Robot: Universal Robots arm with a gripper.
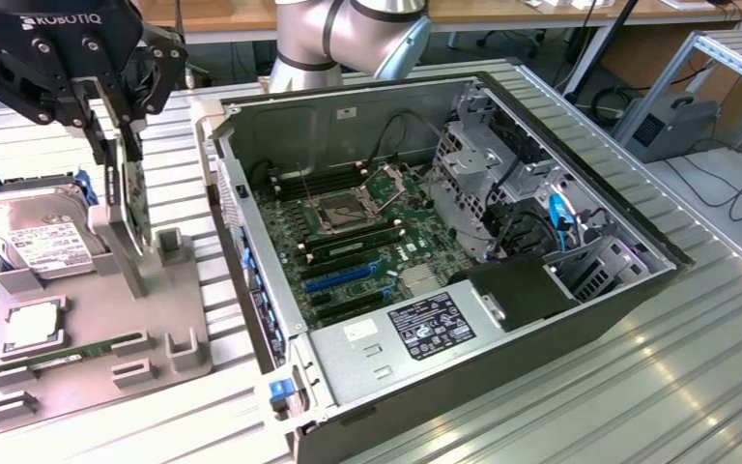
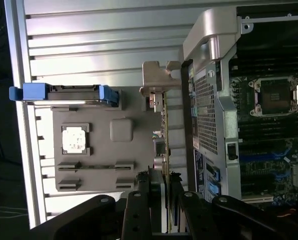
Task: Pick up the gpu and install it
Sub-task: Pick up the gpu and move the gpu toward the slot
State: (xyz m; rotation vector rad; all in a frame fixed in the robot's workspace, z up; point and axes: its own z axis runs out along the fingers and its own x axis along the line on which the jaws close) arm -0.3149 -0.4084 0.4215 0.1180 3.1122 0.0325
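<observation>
The claw (image 1: 116, 135) pinched the gpu (image 1: 127, 198) by its top edge, the card's long axis running level above the grey holder (image 1: 152, 319) on the bench (image 1: 603, 406), with the open computer case (image 1: 345, 116) just beside it on the exterior view's right.

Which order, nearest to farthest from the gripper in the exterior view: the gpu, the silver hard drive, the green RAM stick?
1. Black flat gpu card: upright above the grey fixture, gripped between the fingers of the gripper.
2. Silver boxy hard drive with white label: lying flat, toward the exterior view's left of the card.
3. Narrow green RAM stick: lying low on the fixture, farthest.
</observation>
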